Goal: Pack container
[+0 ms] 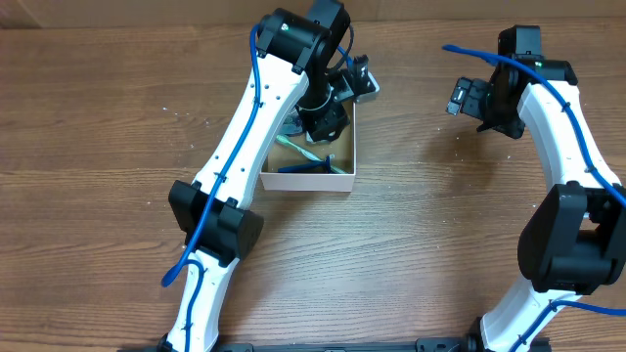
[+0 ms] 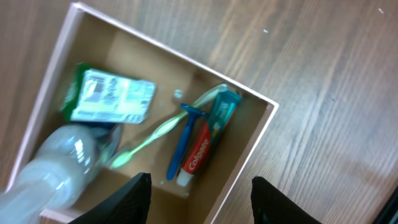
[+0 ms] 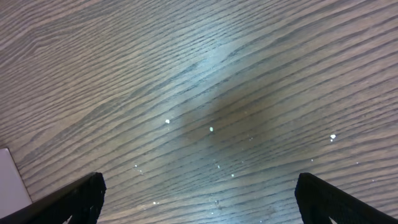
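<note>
Shows container (image 2: 257,140) white-walled, brown-floored; toothbrush (image 2: 158,130) pale green, razor (image 2: 180,149) blue, toothpaste tube (image 2: 208,138) red, white and teal, packet (image 2: 112,94) green with white label; surface (image 2: 323,74) brown, streaked with wood grain.

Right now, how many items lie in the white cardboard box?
5 in the box: green packet, clear bottle at one end; green toothbrush, blue razor, toothpaste tube alongside; others may hide.

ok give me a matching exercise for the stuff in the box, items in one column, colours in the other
Things in the container:
1. razor
2. toothbrush
3. bottle
4. packet

Colours:
a. clear
b. pale green
c. blue
d. dark green with a white label

Pairs: 1-c, 2-b, 3-a, 4-d
</note>
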### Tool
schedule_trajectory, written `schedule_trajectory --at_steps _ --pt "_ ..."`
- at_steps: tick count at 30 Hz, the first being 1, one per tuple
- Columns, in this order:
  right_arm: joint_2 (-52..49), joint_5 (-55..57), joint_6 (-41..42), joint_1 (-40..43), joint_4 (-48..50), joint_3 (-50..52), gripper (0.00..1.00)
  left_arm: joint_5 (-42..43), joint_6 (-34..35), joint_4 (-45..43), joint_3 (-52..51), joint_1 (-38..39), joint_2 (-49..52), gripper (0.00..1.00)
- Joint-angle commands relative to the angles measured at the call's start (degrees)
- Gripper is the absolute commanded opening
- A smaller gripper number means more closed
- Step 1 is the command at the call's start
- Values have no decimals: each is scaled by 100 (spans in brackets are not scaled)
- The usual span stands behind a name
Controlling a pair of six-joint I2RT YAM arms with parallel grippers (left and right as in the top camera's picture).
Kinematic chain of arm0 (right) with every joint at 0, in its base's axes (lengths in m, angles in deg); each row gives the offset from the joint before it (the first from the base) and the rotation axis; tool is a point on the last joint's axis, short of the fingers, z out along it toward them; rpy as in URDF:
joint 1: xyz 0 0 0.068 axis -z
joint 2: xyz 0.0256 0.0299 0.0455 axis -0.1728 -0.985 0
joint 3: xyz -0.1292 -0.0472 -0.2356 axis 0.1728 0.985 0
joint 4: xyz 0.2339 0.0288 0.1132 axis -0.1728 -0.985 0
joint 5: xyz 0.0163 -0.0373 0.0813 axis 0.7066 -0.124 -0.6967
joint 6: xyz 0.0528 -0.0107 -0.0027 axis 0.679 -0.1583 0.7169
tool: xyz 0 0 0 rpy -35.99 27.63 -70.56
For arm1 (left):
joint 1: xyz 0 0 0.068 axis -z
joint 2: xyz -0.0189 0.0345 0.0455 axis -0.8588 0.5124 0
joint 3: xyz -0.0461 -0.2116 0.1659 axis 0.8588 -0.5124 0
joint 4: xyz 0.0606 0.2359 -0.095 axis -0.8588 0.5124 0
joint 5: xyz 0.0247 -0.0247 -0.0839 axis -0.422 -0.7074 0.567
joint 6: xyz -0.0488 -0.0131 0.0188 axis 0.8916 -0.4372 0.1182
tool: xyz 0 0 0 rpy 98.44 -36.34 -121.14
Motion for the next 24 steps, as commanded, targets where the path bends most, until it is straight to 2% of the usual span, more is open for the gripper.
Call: schedule_trajectory --at_steps 1,3,7,8,15,18,24 --pt "164 35 -17 -20 33 -94 100 -737 872 0 205 -129 -542 54" --pt "164 35 -20 -20 33 -94 100 -927 1163 -50 205 -227 -796 54" --pt "164 35 -20 -20 33 -94 100 -1628 2164 -254 205 -605 -1416 56" --pt "164 35 -20 -20 33 -94 100 -1784 2417 -273 205 -807 -1617 100" --pt "164 35 -17 -20 33 -94 100 -1720 3200 -15 205 -1853 -2197 100" --pt "164 35 -17 -20 33 -94 100 -1703 3908 4 205 -2291 -2284 100" --pt "164 35 -20 -20 33 -94 100 -1858 3786 17 184 -2549 -2243 100"
